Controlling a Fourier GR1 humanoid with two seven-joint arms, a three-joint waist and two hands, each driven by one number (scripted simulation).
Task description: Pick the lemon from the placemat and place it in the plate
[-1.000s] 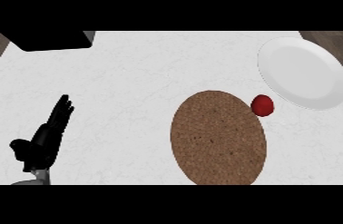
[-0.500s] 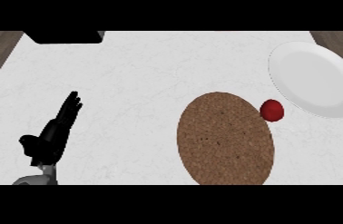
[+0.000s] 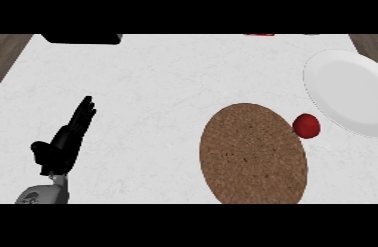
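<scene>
Lemon, red in colour, lies at the placemat's right edge, just beside the plate. Left hand rests released, fingers straight, close together.

A kitchen: a white marbled surface carries a white plate and a round woven placemat.

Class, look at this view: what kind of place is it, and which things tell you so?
Probably a kitchen counter set for a meal: a pale marbled countertop carrying a white plate, a round woven brown placemat, and a small red fruit at the mat's edge.
</scene>
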